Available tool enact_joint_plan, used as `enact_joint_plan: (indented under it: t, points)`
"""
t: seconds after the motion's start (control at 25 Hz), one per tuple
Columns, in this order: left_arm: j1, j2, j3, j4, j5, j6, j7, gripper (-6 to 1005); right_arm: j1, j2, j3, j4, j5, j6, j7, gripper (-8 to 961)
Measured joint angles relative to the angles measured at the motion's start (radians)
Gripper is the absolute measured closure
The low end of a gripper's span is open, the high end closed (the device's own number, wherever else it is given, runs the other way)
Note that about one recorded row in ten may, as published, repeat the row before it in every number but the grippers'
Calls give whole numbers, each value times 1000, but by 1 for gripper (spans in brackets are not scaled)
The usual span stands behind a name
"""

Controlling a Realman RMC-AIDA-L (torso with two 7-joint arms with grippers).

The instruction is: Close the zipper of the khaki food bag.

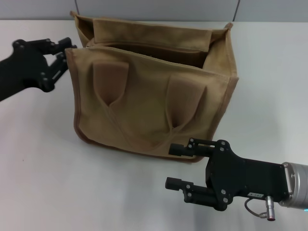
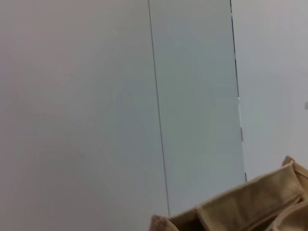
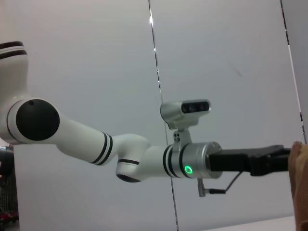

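At the khaki food bag's (image 1: 154, 103) upper corner, left gripper (image 1: 69, 52) is closing; right gripper (image 1: 174, 166) gapes open.

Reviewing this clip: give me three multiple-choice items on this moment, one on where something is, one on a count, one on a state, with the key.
1. Where is the left gripper?
A. at the khaki food bag's top corner on the robot's left
B. inside the bag
C. under the table

2. How many handles show on the bag's front?
A. one
B. two
C. four

3. The bag's top is:
A. zipped shut
B. gaping open
C. folded flat

Key: 1 A, its fingertips meet that corner in the head view. 2 A, one loop is sewn there. 3 B, the interior shows between the edges. The right gripper sits open near the bag's lower front.
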Motion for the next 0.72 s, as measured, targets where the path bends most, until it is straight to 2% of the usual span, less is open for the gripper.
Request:
enact_joint_plan:
  t: [0.2, 0.4, 0.72]
  points:
    - [25, 1, -16, 61, 18, -2, -32, 740, -6, 0, 4, 0, 0, 0, 0, 346]
    - [13, -1, -10, 84, 134, -41, -39, 582, -4, 0, 9, 0, 0, 0, 0, 346]
    - [-12, -3, -2, 82, 171, -85, -46, 398, -1, 0, 9, 0, 0, 2, 0, 346]
